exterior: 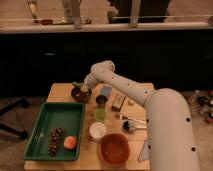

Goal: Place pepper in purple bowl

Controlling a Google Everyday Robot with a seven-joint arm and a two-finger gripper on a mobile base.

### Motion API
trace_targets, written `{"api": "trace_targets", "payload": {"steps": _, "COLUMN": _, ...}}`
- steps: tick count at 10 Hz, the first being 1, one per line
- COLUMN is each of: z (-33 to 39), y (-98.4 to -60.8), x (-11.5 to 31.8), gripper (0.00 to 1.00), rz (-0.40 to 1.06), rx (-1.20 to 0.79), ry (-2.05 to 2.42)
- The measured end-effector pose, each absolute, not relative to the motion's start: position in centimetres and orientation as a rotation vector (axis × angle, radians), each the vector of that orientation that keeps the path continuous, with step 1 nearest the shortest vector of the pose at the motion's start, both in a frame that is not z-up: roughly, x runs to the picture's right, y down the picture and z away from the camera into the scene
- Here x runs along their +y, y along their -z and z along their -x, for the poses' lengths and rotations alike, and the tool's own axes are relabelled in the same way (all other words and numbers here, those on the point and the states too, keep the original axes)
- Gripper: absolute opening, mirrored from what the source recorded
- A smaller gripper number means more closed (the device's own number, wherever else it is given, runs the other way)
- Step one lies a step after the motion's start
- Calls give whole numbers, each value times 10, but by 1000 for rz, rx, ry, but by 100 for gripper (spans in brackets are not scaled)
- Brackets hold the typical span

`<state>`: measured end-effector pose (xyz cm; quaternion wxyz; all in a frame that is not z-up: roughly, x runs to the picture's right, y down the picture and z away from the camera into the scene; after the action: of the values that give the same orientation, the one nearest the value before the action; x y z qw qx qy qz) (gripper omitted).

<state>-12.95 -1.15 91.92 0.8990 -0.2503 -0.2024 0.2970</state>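
Since the purple bowl point(80, 95) is the reference here: left of it and closer to the camera there's a green tray point(45, 116) with grapes point(54, 141) and an orange point(70, 143). My gripper point(82, 88) is right over the bowl, and the pepper point(77, 86) is at its tip, above the rim. Can't tell if it's gripped or let go. The orange bowl point(115, 148) is to the right, nearer the table's front edge.

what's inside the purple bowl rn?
Only dark interior shows in the purple bowl. The gripper hangs over its far side and covers part of it. The pepper shows at the gripper, above the rim; it is not inside yet.
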Motion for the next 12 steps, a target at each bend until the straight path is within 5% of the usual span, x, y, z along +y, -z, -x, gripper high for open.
{"api": "trace_targets", "payload": {"steps": 12, "z": 104, "y": -908, "x": -24, "gripper": 80, "rz": 498, "rx": -483, "ry": -651}}
